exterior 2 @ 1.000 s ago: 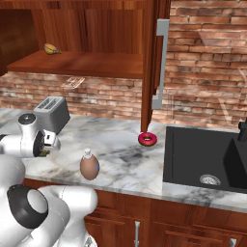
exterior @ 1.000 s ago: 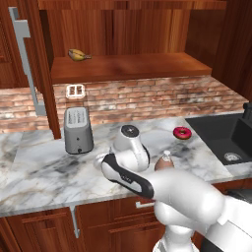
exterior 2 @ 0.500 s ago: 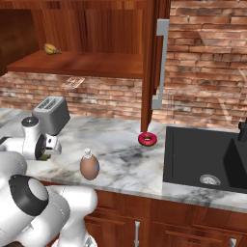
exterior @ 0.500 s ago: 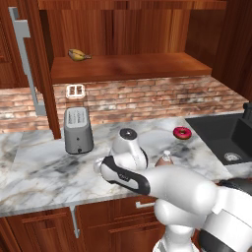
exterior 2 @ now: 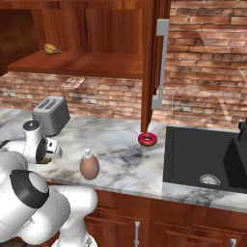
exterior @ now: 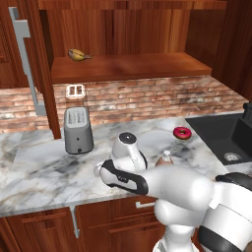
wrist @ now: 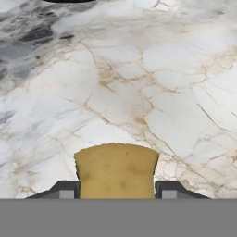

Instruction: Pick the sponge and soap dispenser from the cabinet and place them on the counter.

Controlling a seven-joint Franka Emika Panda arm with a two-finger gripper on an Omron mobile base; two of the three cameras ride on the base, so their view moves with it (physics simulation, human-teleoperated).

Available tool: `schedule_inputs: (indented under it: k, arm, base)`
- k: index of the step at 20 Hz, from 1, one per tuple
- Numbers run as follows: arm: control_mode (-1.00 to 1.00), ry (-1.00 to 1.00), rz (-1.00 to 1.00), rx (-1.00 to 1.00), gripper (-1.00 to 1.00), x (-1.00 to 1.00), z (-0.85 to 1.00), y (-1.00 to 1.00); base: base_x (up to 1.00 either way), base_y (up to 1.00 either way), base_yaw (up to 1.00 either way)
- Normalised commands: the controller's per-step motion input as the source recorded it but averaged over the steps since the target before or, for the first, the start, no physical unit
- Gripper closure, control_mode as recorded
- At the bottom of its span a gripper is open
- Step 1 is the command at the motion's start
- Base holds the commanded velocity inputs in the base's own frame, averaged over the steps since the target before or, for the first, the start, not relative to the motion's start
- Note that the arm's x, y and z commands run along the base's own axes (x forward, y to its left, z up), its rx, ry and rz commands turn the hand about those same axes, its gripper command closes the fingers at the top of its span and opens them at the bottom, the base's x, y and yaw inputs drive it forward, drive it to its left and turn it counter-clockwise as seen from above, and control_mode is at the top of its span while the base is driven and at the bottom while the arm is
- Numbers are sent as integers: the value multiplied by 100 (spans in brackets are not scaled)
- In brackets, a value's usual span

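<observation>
Between its tips the gripper (wrist: 115,192) pinched the sponge (wrist: 115,170) above the table (wrist: 152,92); it should descend gently, then release when flat, apart from the soap dispenser (exterior 2: 89,165).

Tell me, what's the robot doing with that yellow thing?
The robot's gripper holds the yellow sponge between its fingers, just above the marble counter. The soap dispenser already stands on the counter, near a red doughnut. A banana lies on the open cabinet's shelf.
</observation>
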Motion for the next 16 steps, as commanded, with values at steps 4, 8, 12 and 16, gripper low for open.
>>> schedule_inputs:
  k: [4,8,12,16]
  arm:
    - [-100,0,-4,0,100,-10,-11,0]
    - [-100,0,-4,0,100,0,-9,0]
    - [-100,0,-5,0,100,0,-15,0]
    - [-100,0,-5,0,100,0,-24,0]
  base:
    - [0,0,0]
    - [0,0,0]
    - [0,0,0]
    - [0,0,0]
